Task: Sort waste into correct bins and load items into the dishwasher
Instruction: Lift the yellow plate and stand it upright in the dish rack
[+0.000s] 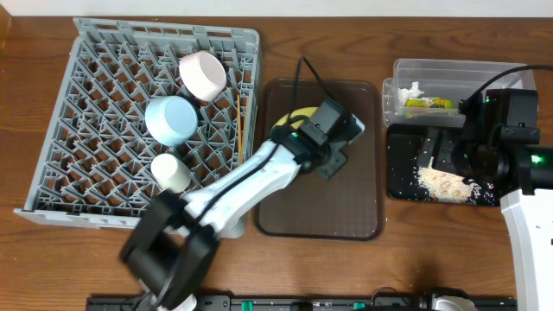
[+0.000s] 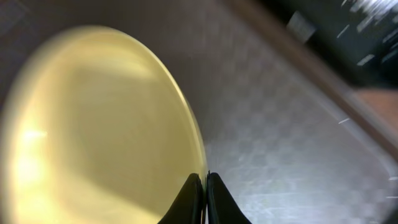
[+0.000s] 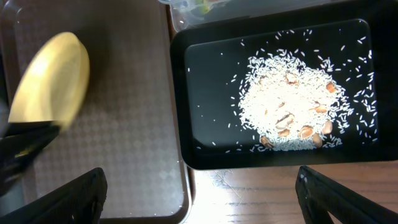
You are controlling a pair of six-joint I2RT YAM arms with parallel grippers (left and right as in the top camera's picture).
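My left gripper (image 1: 309,131) (image 2: 204,182) is shut on the rim of the round yellow plate (image 1: 290,116) (image 2: 93,124) and holds it tilted on edge above the brown serving tray (image 1: 320,194). The plate also shows in the right wrist view (image 3: 53,78). My right gripper (image 1: 439,152) (image 3: 205,199) is open and empty above the black tray (image 1: 402,164) (image 3: 205,93), which holds rice scraps (image 1: 445,181) (image 3: 292,99). The clear tub (image 1: 458,73) holds the green-and-yellow wrapper (image 1: 428,102) and the white tissue (image 1: 412,90). The grey dish rack (image 1: 86,130) holds the pink bowl (image 1: 203,73), the blue bowl (image 1: 170,118), the cream cup (image 1: 171,172) and the chopsticks (image 1: 239,130).
The brown serving tray (image 3: 124,93) lies between the rack and the black tray, its right rim close to the black tray. A black cable (image 1: 313,76) runs over the brown tray's far edge. Wooden table shows in front (image 1: 415,250).
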